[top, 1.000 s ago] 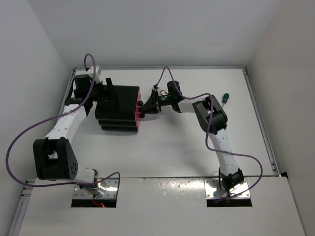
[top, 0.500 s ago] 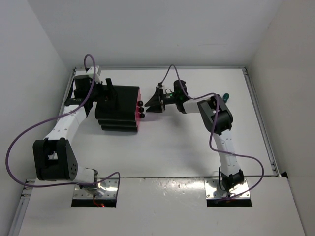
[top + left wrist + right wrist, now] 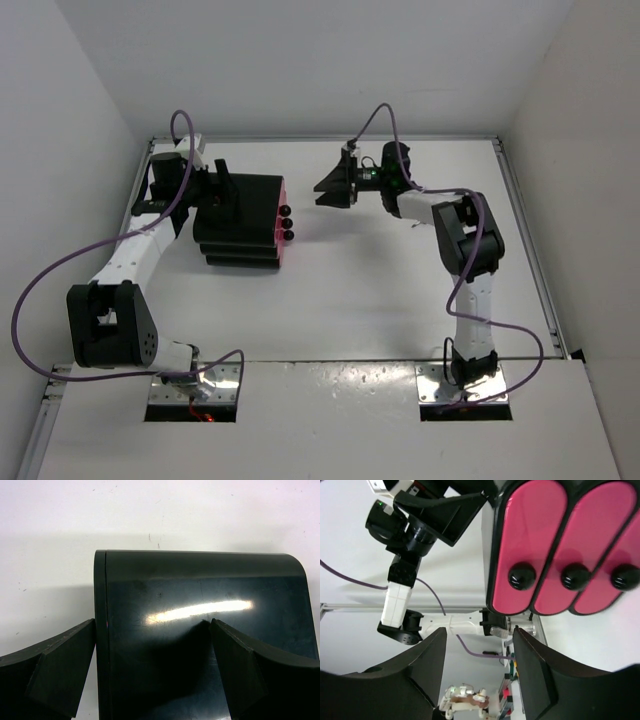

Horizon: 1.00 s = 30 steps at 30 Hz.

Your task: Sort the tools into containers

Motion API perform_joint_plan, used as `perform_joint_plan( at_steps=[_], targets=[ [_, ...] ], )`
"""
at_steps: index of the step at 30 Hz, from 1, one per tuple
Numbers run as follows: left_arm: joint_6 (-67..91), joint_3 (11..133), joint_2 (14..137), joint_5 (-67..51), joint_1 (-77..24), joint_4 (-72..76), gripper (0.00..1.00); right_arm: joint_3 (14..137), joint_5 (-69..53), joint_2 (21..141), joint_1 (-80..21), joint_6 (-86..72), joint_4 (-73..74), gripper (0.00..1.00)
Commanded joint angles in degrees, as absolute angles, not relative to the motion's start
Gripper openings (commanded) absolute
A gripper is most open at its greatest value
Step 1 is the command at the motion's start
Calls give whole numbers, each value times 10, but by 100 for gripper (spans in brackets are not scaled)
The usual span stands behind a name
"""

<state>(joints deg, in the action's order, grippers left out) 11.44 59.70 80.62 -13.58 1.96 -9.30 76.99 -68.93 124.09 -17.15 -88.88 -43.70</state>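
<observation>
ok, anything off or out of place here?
Nothing stands out. All three pink drawers of the cabinet are shut flush, and the right pincer is open and empty, clear of the knobs. One tool is partly in view beside the right forearm.

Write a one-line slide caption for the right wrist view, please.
Open right gripper faces three shut pink drawers, each with a round black knob.

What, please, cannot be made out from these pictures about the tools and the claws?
Drawer contents: every view; the three magenta-pink drawers are shut.
Tools: one is mostly hidden by the right arm in the top view.
Left claw: left wrist view; its fingers cover any contact with the black rounded cabinet, so grip is unclear.
</observation>
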Motion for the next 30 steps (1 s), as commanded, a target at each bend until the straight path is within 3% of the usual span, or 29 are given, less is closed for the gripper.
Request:
perform_joint_plan(
  at_steps=[1, 3, 11, 19, 30],
  targets=[
    [84, 558, 829, -113, 19, -217, 100, 808, -676, 1251, -205, -878, -435, 57],
    [84, 558, 829, -113, 19, -217, 100, 823, -671, 1261, -220, -878, -429, 62],
    [84, 558, 829, -113, 19, -217, 100, 846, -654, 1299, -237, -855, -381, 62],
    [84, 558, 834, -113, 19, -217, 100, 863, -649, 1325, -237, -848, -375, 53],
    [84, 548, 834, -113, 19, -212, 100, 899, -649, 1341, -267, -853, -393, 53]
  ],
)
